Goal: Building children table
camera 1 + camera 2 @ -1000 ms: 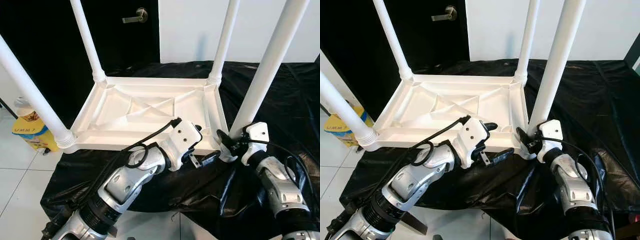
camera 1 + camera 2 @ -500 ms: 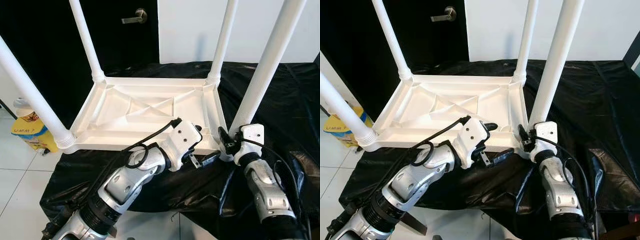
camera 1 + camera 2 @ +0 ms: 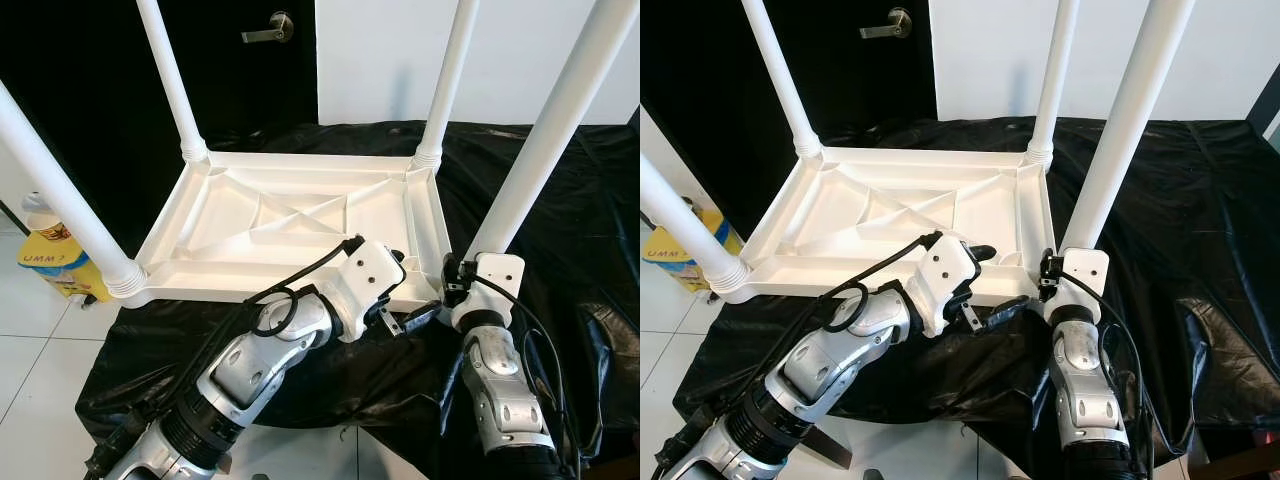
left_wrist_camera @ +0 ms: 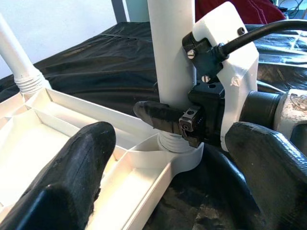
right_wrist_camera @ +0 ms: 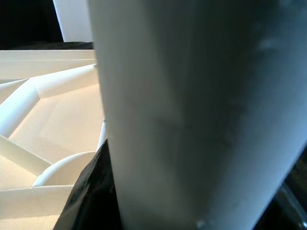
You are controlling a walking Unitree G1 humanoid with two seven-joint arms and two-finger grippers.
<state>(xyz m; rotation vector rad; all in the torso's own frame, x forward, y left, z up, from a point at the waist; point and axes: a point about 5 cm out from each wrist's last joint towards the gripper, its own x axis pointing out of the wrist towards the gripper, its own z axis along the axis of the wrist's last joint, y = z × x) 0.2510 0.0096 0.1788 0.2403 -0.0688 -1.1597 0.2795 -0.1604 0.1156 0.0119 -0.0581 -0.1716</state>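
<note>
The white plastic children's table (image 3: 230, 215) lies upside down on a black sheet with its legs pointing up. My right gripper (image 3: 453, 283) is shut on the base of the near right leg (image 3: 545, 140), just above its socket. In the left wrist view one of its black fingers (image 4: 158, 115) wraps around that leg (image 4: 170, 52). My left gripper (image 3: 995, 282) is open and straddles the table's near rim beside that corner, its two fingers (image 4: 72, 177) wide apart. The leg (image 5: 192, 110) looms very close in the right wrist view.
A black sheet (image 3: 570, 210) covers the floor under and around the table. A yellow bag (image 3: 55, 265) stands on the white tiles at the left. A dark door with a lever handle (image 3: 270, 30) is behind, with a white wall to its right.
My right forearm has swung leftward around the near right leg, keeping its grip at the base. The leg leans slightly more to the right. My left arm has stayed put.
</note>
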